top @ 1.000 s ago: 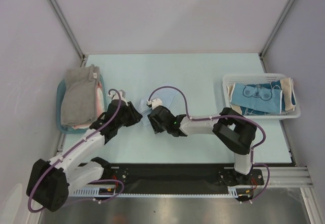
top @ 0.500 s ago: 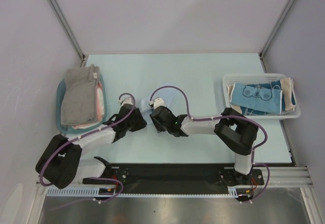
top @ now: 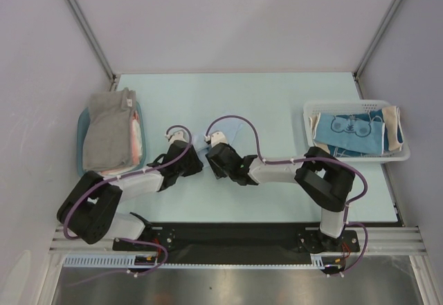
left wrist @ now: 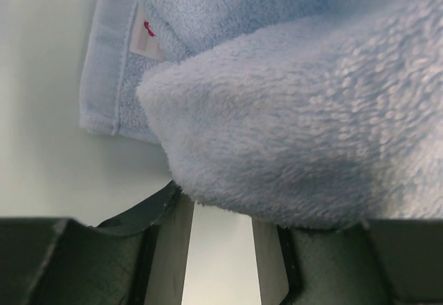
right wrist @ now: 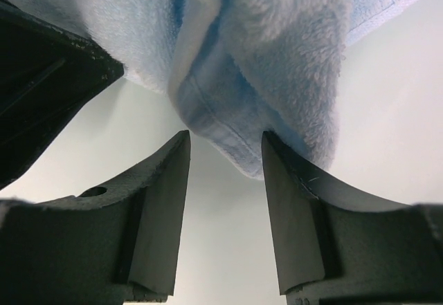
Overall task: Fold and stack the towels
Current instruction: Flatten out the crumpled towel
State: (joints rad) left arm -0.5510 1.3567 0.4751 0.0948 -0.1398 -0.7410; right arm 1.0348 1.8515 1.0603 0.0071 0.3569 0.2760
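Two sets of jaws spread at our light blue towel (left wrist: 311, 97) now, left gripper (left wrist: 221, 208) swung in from the teal tray (top: 82, 122) beside right gripper (right wrist: 225, 146), so we expect folding next.

We look past our right gripper (right wrist: 223, 146), jaws apart, as a fold of the light blue towel (right wrist: 277, 42) droops between them above the pale table (right wrist: 387, 111).

Unreadable red print on towel tag (left wrist: 147, 34)
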